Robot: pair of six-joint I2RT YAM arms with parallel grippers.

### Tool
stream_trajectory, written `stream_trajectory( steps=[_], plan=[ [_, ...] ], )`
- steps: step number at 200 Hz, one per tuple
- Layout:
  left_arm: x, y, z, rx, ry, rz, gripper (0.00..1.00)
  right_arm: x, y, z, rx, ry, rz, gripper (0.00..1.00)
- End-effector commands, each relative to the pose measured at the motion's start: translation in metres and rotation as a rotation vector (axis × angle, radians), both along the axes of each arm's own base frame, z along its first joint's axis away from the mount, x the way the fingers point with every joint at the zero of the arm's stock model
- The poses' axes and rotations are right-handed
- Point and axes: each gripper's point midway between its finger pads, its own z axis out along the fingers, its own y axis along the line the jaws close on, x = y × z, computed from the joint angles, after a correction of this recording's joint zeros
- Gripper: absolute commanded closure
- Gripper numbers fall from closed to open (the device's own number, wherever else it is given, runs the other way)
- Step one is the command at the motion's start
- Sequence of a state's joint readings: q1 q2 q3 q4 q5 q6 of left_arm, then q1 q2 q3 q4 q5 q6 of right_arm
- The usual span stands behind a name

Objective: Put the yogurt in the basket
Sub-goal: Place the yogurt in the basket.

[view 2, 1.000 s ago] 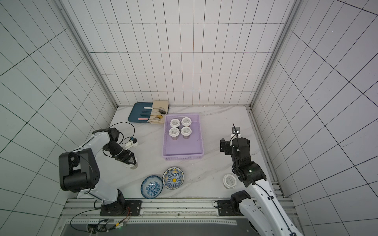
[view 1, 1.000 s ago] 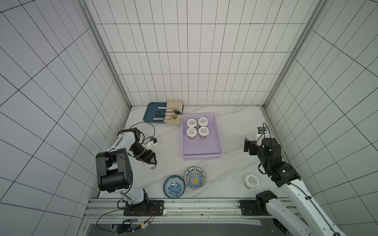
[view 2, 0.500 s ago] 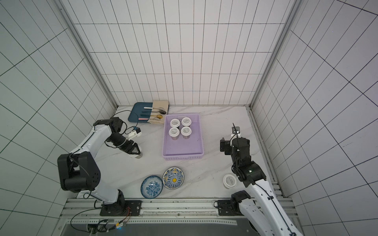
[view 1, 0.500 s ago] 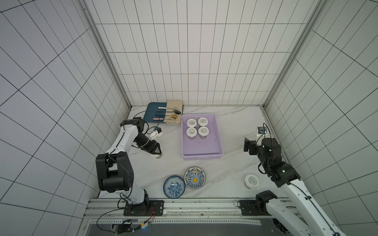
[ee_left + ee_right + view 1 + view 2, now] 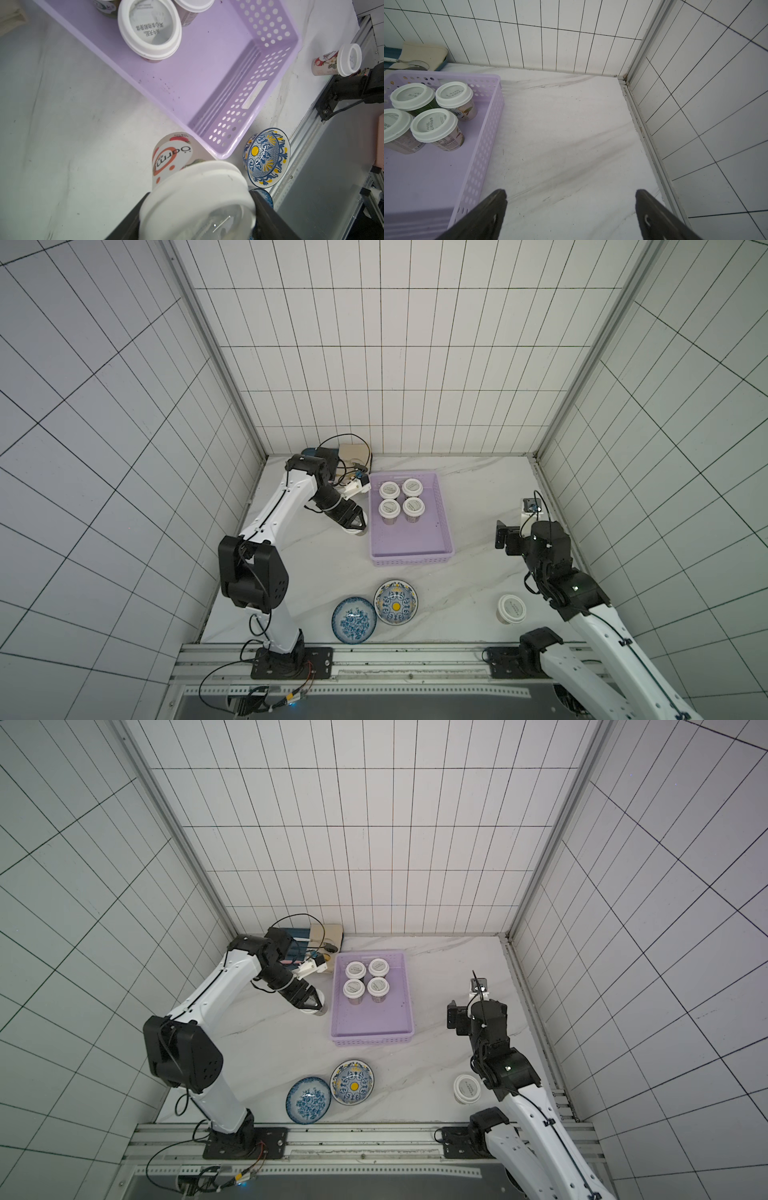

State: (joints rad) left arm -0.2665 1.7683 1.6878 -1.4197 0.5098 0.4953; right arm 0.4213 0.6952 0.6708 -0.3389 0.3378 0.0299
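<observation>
My left gripper [image 5: 356, 526] is shut on the white lid of a yogurt [image 5: 172, 158] cup, which hangs tilted just outside the left wall of the lilac basket [image 5: 411, 561]. Black fingers [image 5: 268, 216] flank the lid in the left wrist view. Several yogurt cups [image 5: 389, 509] stand upright in the basket's far half; its near half is bare. Another yogurt [image 5: 512, 608] stands on the table at the front right, beside my right arm [image 5: 548, 547]. My right gripper [image 5: 571, 195] is open and empty above bare marble, right of the basket [image 5: 481, 133].
Two patterned blue bowls [image 5: 354, 619] [image 5: 396, 600] sit in front of the basket near the table's front edge. A dark blue tray [image 5: 297, 934] with a beige cloth and cutlery lies at the back left corner. Tiled walls enclose three sides.
My left arm has carried the yogurt cup from the left front of the table back and rightward, up to the basket's left wall. The right arm has not moved.
</observation>
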Motion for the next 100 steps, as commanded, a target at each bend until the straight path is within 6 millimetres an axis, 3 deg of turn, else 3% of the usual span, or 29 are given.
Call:
stream_trajectory(
  steps=[1,35,100],
  plan=[
    [0.004,-0.023,0.005,-0.014,0.002,-0.021,0.30,-0.001,0.001,-0.003,-0.010,-0.010,0.002,0.01],
    [0.009,-0.057,0.007,-0.036,0.004,-0.065,0.30,-0.001,0.001,-0.002,-0.006,-0.016,0.003,0.01],
    [0.020,-0.090,-0.032,0.015,0.050,-0.089,0.30,-0.002,-0.002,-0.002,-0.016,-0.019,-0.008,0.01]
  ],
)
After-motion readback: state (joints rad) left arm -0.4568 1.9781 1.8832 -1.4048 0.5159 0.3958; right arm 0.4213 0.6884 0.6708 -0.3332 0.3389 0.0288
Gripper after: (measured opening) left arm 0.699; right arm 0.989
